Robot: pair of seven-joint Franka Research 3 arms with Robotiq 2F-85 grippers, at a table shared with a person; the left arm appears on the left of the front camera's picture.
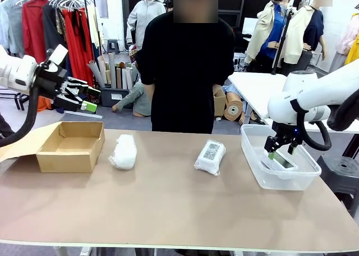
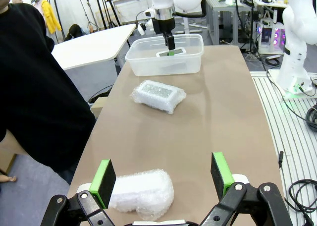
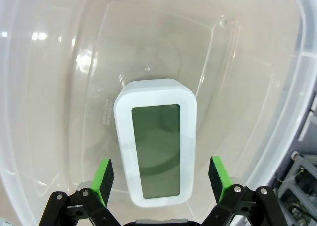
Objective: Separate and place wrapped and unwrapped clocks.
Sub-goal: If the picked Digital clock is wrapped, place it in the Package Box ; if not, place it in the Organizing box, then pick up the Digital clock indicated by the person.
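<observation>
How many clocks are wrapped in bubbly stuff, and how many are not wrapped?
Wrapped clocks: 2 (plain bundle, labelled bundle)
Unwrapped clock: 1, lying in the clear tub
Total: 3

Tan table (image 1: pixel 168 211), open cardboard box (image 1: pixel 61 161) at left, plain bubble-wrap bundle (image 1: pixel 123 152), labelled bundle (image 1: pixel 210 156), clear tub (image 1: pixel 251 155) at right

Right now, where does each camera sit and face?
Front: on the robot's side, facing the person across the table; both arms show.
Left wrist: by the table's end, looking along it past open left fingers at both bundles.
Right wrist: looking down into the bin at the clock between open right fingers.
Front and left wrist share both bundles.
</observation>
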